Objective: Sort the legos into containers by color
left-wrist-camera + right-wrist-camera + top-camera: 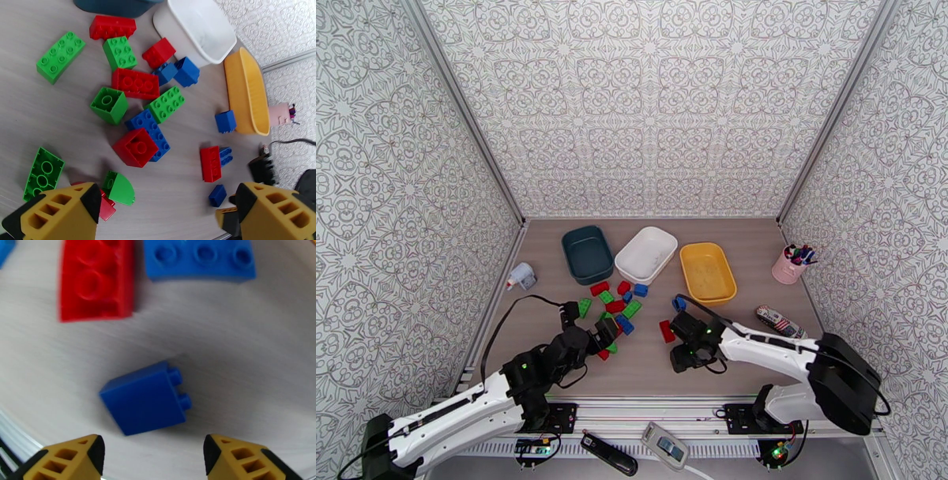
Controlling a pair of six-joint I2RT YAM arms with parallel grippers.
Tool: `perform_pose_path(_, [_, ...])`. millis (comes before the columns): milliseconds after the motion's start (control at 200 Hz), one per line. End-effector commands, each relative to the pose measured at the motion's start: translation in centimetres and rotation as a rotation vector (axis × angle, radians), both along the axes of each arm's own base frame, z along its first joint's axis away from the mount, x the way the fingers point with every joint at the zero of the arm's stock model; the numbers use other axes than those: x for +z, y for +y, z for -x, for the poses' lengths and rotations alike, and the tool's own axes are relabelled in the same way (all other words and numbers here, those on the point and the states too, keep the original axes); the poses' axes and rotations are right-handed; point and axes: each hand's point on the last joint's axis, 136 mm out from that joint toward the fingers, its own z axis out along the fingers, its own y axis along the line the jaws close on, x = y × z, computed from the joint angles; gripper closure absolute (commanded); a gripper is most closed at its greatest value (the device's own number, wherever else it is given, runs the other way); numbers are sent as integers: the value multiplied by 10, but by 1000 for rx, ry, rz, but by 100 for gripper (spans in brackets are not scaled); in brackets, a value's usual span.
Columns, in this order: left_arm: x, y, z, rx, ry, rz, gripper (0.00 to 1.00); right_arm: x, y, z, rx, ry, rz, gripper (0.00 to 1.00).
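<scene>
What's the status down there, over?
Left tool open by the lego pile. Right tool open over a small blue brick, nothing between. Teal tub, white tub, yellow tub look empty.

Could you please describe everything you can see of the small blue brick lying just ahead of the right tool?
The small blue brick is a squarish block of smooth, glossy-looking plastic, tipped on its side so its two visible studs point sideways. It rests on the wood-grain table, touching no other brick; a red brick and a longer blue brick lie apart beyond it. The right tool is open and hangs short of it, not touching.
</scene>
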Motion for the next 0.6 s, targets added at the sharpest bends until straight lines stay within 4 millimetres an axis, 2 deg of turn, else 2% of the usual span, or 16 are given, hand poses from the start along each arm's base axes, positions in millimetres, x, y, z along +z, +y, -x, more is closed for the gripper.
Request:
perform_pose_path(0, [-9,7,3,21,18,-29,4,-4,-2,-11,-25,-48,52,32])
perform_pose_path(90, [-11,7,3,23,27,-24,4,-7,-3,-16,-37,-61,77,33])
perform_pose_path(260, [-13,6,4,25,32,-18,4,-1,-3,-29,-63,-108,95,35])
perform_pose_path(590, [-13,6,4,30,36,-15,4,4,4,-47,-91,-124,55,36])
